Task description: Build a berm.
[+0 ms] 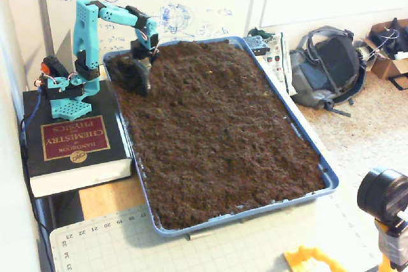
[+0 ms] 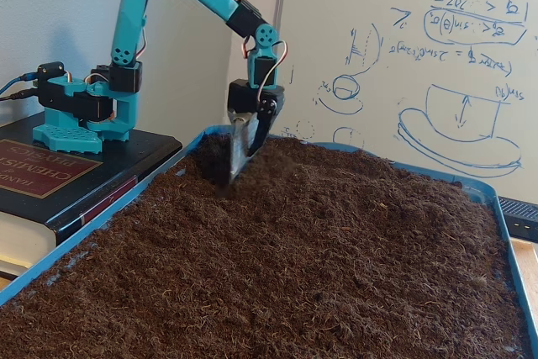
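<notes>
Reaching down into soil (image 2: 319, 250), gripper (image 2: 238, 170) blade-tipped, jaw state indiscernible.

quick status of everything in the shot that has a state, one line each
hand: tip down in the soil by the tray's far corner; open or shut unclear
soil: fills the tray, roughly flat, with a dug patch by the hand; no clear berm yet
tray: flat on the table, full
book: closed, lying flat under the arm's base
backpack: on the floor beside the tray
</notes>
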Available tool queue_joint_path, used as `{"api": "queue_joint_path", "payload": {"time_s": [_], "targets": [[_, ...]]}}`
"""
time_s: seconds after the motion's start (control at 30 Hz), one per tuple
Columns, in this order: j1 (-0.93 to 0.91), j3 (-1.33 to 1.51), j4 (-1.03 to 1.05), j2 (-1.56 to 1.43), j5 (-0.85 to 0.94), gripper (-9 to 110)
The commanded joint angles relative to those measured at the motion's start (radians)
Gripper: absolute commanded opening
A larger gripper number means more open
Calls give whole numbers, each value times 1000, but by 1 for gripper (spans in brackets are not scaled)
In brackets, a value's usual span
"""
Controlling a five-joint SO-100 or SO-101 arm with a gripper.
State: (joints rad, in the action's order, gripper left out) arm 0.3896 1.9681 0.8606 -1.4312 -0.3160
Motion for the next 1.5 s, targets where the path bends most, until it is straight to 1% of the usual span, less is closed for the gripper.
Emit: {"api": "queue_joint_path", "payload": {"time_s": [0.0, 0.33, 0.53, 0.7, 0.83, 1.07, 1.17, 1.3, 1.47], "targets": [[-51, -110, -20, -17, 31, 0], [-109, -321, -20, 40, 58, 0], [-114, -380, -9, 26, 58, 0], [-112, -382, -6, -80, 57, 0], [-95, -339, 40, -184, 55, 0], [-23, -158, 313, -316, 49, 0], [-17, -69, 383, -321, 44, 0], [-15, 15, 365, -321, 41, 0], [-18, 81, 267, -314, 41, 0]]}}
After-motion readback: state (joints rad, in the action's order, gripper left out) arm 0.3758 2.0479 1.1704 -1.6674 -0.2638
